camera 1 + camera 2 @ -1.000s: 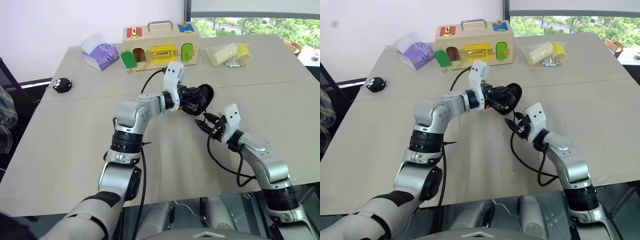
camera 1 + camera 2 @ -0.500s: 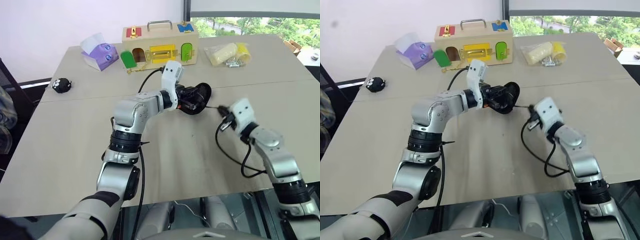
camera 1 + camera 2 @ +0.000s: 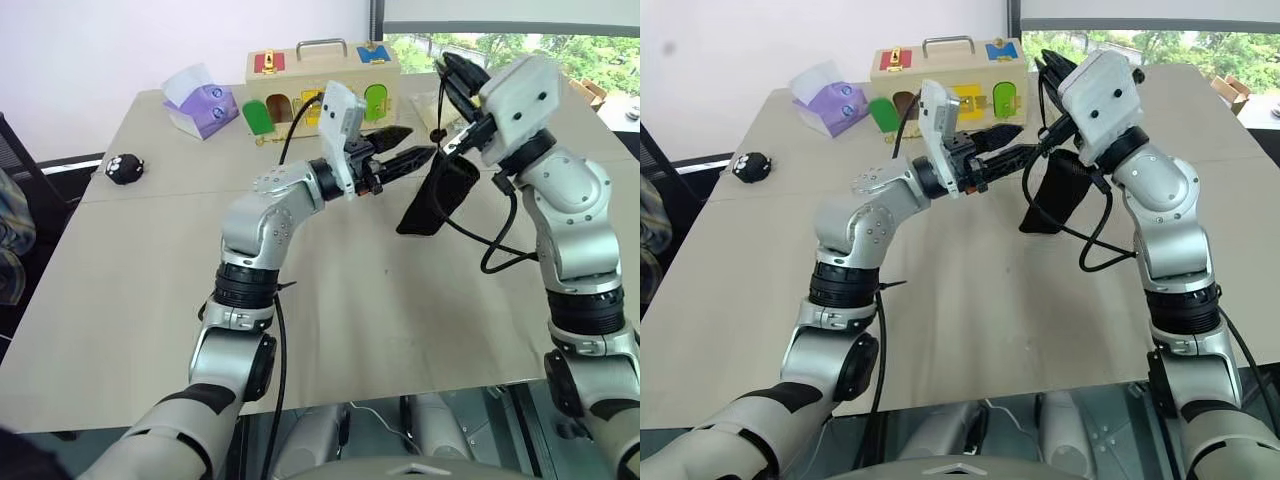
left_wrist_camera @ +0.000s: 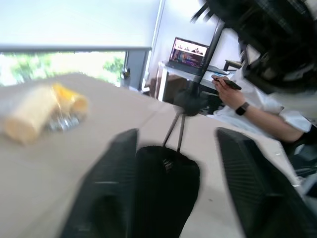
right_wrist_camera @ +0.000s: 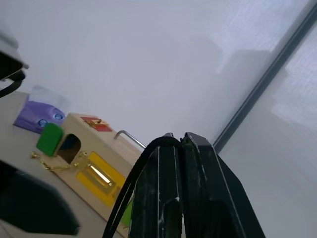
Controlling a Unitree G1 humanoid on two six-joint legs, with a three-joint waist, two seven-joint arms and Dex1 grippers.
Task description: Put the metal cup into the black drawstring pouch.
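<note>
Above the table (image 3: 140,300), mid-air:
Left gripper (image 3: 405,148): fingers spread wide, gripping nothing, just beside the pouch.
Black drawstring pouch (image 3: 438,196): hangs by its cords from the right gripper.
Right gripper (image 3: 448,68): fingers pinched together on the cords.
Metal cup: cannot tell where.

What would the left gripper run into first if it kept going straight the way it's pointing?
Probably the black drawstring pouch hanging just ahead of the left gripper, between its open jaws; depth is hard to judge.
</note>
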